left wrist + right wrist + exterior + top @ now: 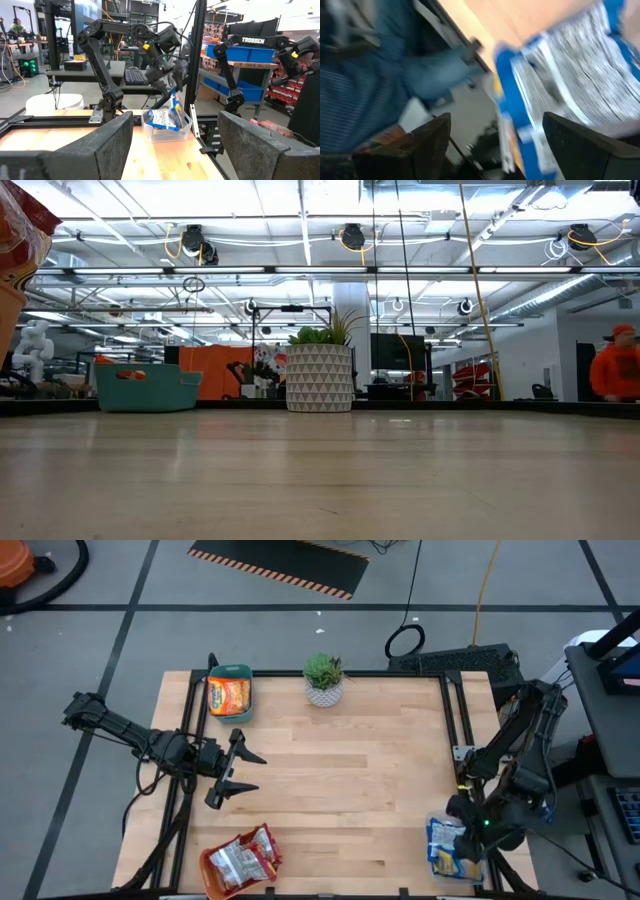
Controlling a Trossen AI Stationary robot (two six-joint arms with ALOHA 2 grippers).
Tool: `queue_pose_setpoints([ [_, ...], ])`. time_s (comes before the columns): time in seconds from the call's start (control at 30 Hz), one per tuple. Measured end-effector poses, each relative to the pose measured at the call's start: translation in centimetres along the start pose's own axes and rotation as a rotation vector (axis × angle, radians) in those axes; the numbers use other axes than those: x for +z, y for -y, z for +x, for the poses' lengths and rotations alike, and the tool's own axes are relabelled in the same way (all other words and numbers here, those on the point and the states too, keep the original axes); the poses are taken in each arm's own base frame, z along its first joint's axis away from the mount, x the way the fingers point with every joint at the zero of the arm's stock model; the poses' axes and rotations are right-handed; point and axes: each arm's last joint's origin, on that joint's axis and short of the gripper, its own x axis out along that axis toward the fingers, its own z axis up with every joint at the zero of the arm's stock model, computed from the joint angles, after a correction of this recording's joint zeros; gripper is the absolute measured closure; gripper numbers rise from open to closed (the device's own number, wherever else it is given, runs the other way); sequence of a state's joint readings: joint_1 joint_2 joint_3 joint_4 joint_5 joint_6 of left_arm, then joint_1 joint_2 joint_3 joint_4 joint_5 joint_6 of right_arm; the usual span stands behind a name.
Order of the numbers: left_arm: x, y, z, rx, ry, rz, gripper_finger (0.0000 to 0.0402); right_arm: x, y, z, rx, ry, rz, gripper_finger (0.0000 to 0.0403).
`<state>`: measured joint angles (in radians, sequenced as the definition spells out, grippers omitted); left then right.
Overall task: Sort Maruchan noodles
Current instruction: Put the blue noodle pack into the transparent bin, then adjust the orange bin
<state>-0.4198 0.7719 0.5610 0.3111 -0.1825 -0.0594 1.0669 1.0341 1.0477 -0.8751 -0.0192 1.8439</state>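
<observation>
Two pincers show: the right pincer hangs over the clear bin at the worktop's near right corner, fingers spread, with blue packets just below it in the bin. Its wrist view shows a blue packet close beyond the parted fingers, touching neither. The left pincer waits over the worktop's left side, fingers spread and holding nothing. Its wrist view looks across at the right arm over the bin, a packet standing tilted there; the high view hides this under the arm. Orange packets lie in the teal bin at the far left, silver-red packets in the orange bin at the near left edge. The plant stands at the far edge; the worktop's middle is bare wood.
</observation>
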Motion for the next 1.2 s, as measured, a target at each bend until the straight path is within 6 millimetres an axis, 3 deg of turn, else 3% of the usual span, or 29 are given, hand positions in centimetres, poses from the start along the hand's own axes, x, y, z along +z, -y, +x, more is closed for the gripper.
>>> queue_pose_setpoints([
  [0.27,0.0,0.0,0.0,-0.001,0.0,-0.016,0.011,1.6,-0.1,-0.9,0.078,0.308,-0.124,0.01],
  [0.47,0.6,0.1,0.0,-0.002,0.003,-0.024,0.011,4.7,-1.6,0.2,0.04,0.624,-0.26,0.0101],
  [0.77,1.8,0.5,-0.3,-0.006,-0.186,0.006,0.011,12.1,-6.4,10.0,0.192,0.626,-0.602,0.0118],
  [0.97,1.7,0.5,-0.4,-0.006,-0.215,0.016,0.011,17.2,-7.7,15.4,0.081,0.577,-0.635,0.0165],
  [1.2,0.8,1.0,-0.7,-0.038,-0.306,0.064,0.0114,20.6,-11.0,20.4,0.032,0.61,-0.791,0.0232],
])
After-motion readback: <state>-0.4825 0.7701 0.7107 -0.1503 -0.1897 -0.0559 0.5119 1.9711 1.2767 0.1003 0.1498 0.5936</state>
